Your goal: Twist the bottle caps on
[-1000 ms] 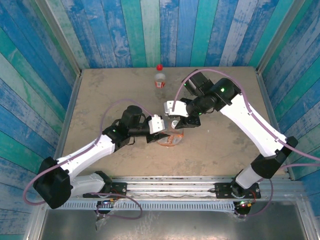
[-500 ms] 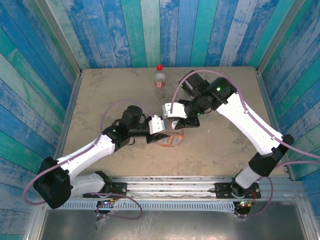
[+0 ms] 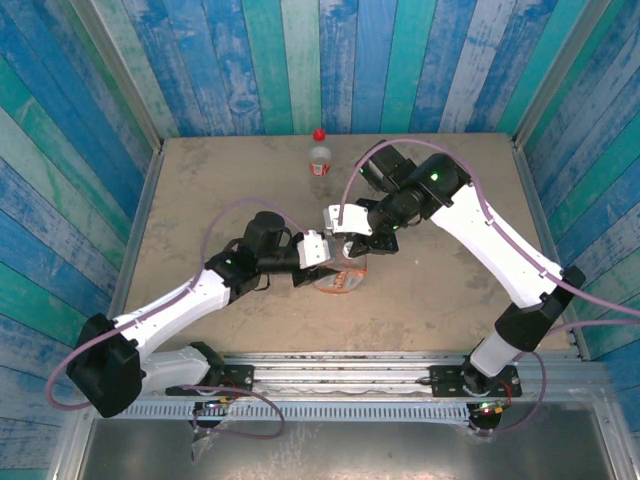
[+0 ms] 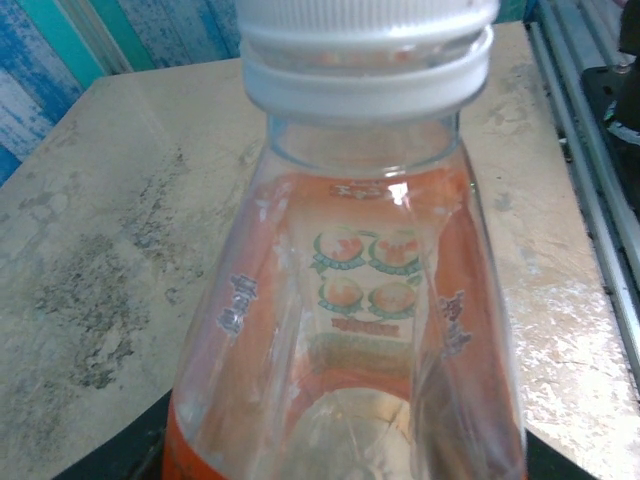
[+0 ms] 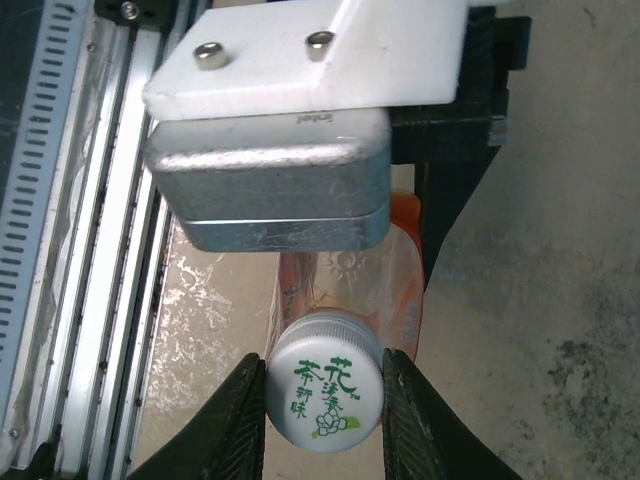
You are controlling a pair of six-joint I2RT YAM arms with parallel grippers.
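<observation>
Change since earlier frames: the right arm's upper links have swung slightly left, and the right gripper (image 5: 325,372) has drawn its fingers in. I see no shift in the left arm.
Right gripper: clenched on the white ribbed plastic screw cap (image 5: 325,392). In the right wrist view I see one dark finger (image 5: 245,420) against each side of the cap.
Left gripper (image 3: 328,258): grasping the clear plastic bottle with an orange label (image 4: 345,330) by its body, from the left side.
Cap position: seated on the neck of the orange-label bottle, its green-printed top facing the right wrist camera.
Orange-label bottle position: near the centre of the beige table (image 3: 200,190), between the two grippers, tilted rather than upright.
Second bottle: I see a slim clear bottle with a red label band (image 3: 318,160) upright at the far edge of the table, well apart from both grippers.
Second cap: a bright red round cap (image 3: 318,134) sits on top of the slim bottle.
</observation>
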